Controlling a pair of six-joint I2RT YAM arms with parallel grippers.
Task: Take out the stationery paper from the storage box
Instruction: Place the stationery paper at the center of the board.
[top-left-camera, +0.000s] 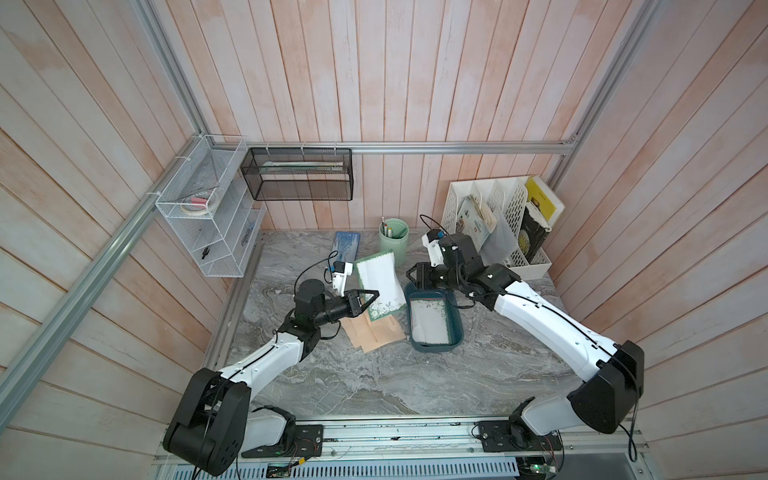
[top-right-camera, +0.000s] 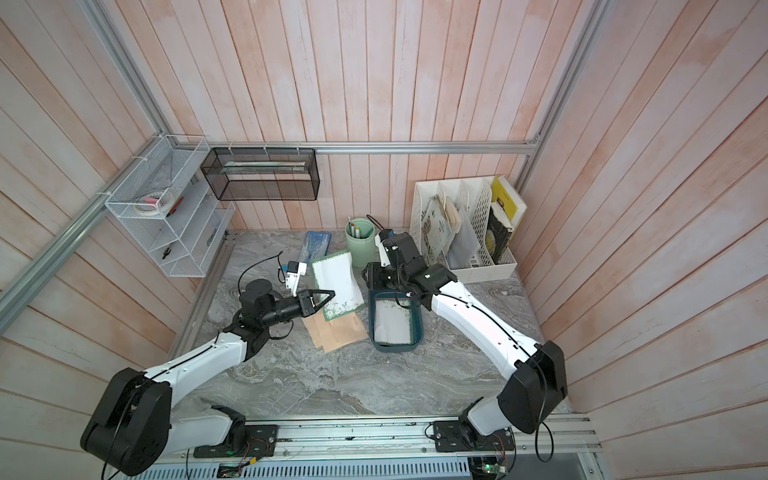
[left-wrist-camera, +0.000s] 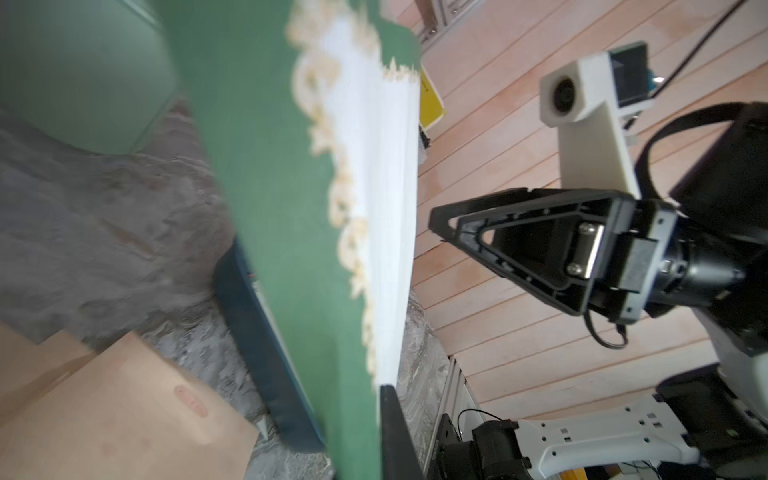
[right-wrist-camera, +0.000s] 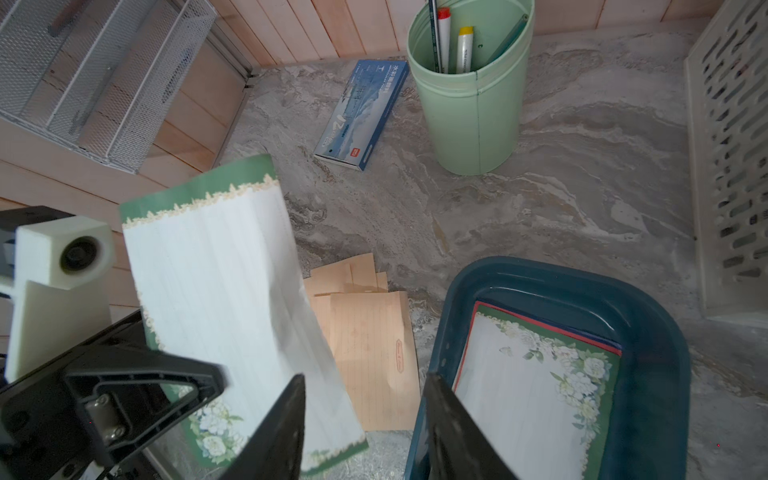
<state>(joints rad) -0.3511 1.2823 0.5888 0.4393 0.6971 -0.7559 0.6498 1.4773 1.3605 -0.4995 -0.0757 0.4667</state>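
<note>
While the left arm stretches low over the marble table (top-left-camera: 374, 386) with its forearm almost level, the left gripper (top-left-camera: 371, 296) is closed tight on the side edge of the held sheet (top-left-camera: 380, 280), near its flowered corner. This sheet stands nearly upright in the air, just left of the storage box (top-left-camera: 457, 328), above the kraft envelopes (top-left-camera: 376, 334) that lie flat on the table. The right arm bends in from the other side, its wrist over the far end of the box. The right gripper (right-wrist-camera: 363, 376) has its jaws parted with nothing between them. In both top views the wrist covers the far rim of the box. In the left wrist view the held sheet (left-wrist-camera: 291, 208) is very close and blurred, and only one finger (left-wrist-camera: 395, 419) of the left gripper shows. How many sheets are in the box I cannot count. The held sheet (right-wrist-camera: 216, 291) is white with faint ruled lines, a dark green border with cream lace edging and white flowers in one corner, and it is slightly bent. Inside the box the top sheet (right-wrist-camera: 519, 395) has the same pattern, and thin red and blue edges show under it.
</note>
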